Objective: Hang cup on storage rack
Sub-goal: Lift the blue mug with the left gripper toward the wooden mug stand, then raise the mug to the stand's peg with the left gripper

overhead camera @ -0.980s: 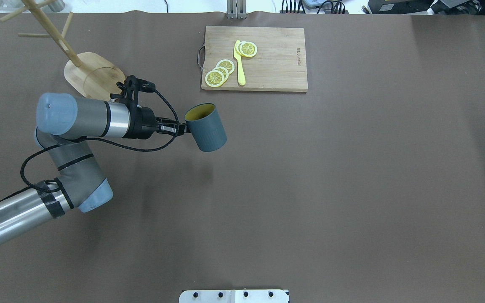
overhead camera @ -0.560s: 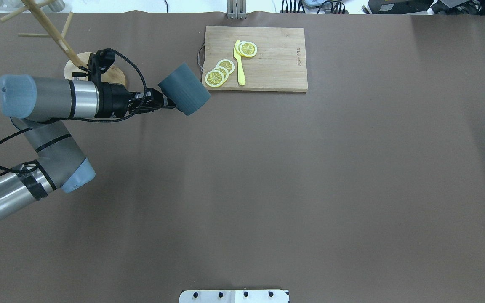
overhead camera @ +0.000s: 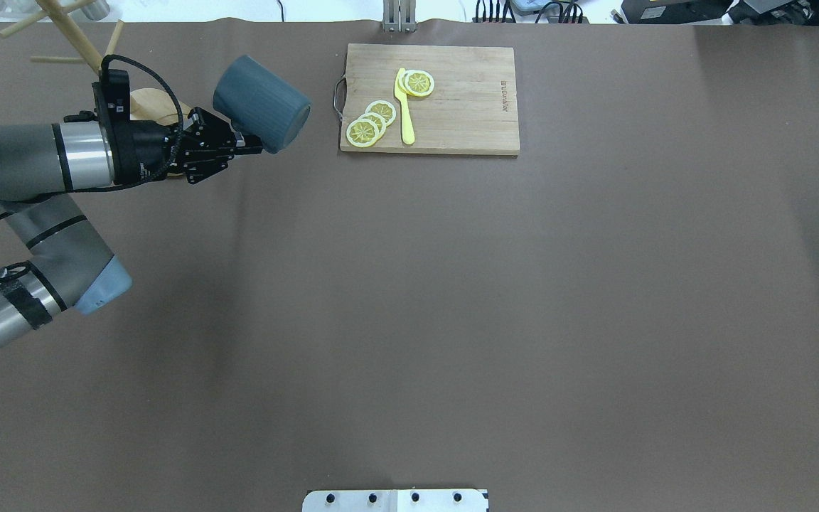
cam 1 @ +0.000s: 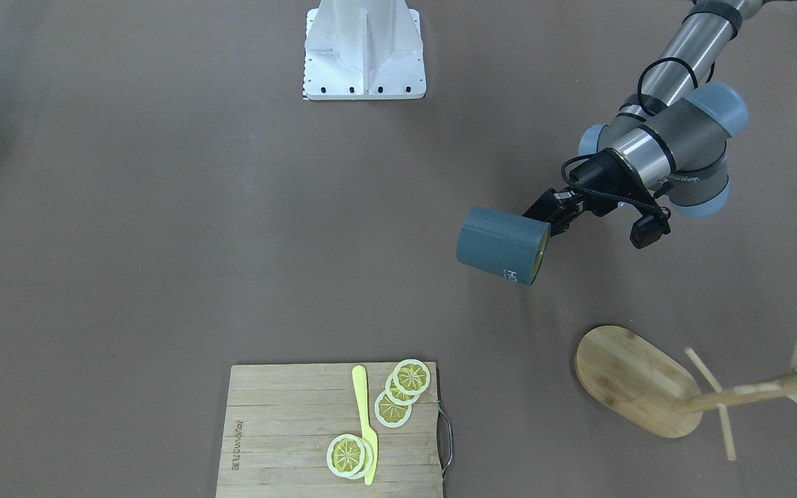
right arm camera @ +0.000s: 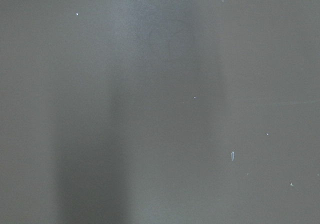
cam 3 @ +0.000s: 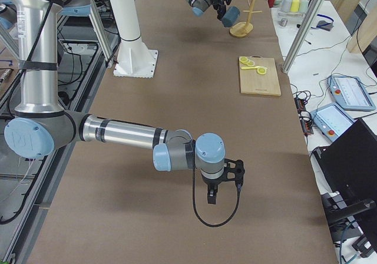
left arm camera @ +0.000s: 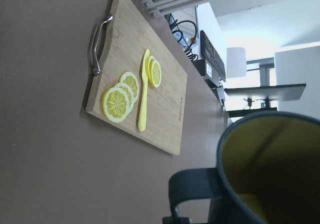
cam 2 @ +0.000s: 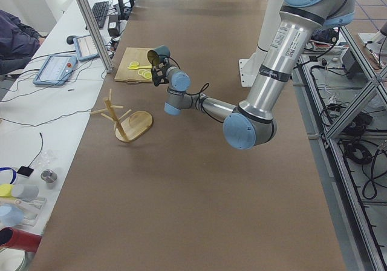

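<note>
the left gripper (overhead camera: 249,145) is clamped on the loop handle of the cup (overhead camera: 261,103), fingers pinched together around it. the cup rides tipped on its side, clear of the brown table (overhead camera: 495,306), with its ribbed body sticking out ahead of the fingers. its yellow-olive mouth is turned back toward the wrist, so the wrist view looks straight into it.

just behind the gripper and toward its left stands the storage rack (cam 1: 630,379). its oval base sits flat on the table, with the post and thin pegs rising from it. the cup is near the rack but touches no peg.

ahead of the gripper lies a wooden cutting board (overhead camera: 461,107) carrying lemon slices (overhead camera: 363,131) and a yellow knife (overhead camera: 404,107).

far off, the right gripper (cam 3: 211,194) points down at bare table; i cannot tell how its fingers stand.
</note>
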`<act>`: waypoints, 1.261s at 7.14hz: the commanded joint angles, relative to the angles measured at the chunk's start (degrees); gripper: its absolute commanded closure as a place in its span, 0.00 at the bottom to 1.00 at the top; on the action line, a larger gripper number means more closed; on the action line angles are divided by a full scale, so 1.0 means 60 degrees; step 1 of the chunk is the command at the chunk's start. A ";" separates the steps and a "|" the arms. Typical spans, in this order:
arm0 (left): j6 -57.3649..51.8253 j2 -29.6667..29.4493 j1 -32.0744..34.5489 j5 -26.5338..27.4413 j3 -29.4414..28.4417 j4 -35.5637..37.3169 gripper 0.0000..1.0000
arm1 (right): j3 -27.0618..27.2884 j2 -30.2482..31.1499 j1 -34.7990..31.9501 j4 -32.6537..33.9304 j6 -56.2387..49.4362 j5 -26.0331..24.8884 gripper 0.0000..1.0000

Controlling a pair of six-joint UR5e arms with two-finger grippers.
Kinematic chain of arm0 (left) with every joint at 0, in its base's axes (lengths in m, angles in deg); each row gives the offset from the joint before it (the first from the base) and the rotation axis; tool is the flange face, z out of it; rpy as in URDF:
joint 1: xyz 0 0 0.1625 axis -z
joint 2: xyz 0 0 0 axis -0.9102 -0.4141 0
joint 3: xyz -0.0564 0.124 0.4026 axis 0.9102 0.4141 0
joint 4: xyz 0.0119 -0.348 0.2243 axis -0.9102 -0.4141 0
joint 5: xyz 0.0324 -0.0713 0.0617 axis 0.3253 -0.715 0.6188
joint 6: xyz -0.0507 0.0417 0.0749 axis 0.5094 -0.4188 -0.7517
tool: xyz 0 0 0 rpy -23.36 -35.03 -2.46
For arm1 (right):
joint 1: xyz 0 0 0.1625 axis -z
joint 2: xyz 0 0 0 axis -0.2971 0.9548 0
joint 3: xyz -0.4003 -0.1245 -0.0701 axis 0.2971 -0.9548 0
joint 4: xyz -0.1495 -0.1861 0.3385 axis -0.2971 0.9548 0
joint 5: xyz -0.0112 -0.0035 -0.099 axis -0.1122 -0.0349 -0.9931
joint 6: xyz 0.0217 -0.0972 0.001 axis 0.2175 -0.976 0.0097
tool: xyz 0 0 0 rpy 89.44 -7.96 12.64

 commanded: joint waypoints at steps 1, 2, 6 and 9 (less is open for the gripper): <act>0.2346 0.0015 -0.0003 0.0978 -0.0277 -0.1042 1.00 | -0.0001 0.0010 0.0006 -0.0036 0.0000 0.0000 0.00; 0.3153 0.0015 -0.0018 0.1475 -0.0598 -0.1424 1.00 | -0.0001 0.0039 -0.0008 -0.0022 0.0000 0.0000 0.00; 0.5121 0.0015 0.0259 0.2491 -0.1143 -0.1618 1.00 | 0.0013 0.0039 -0.0008 -0.0036 -0.0015 0.0000 0.00; 0.6891 -0.0088 0.0712 0.2872 -0.1421 -0.1618 1.00 | 0.0013 0.0039 -0.0008 -0.0036 0.0000 0.0015 0.00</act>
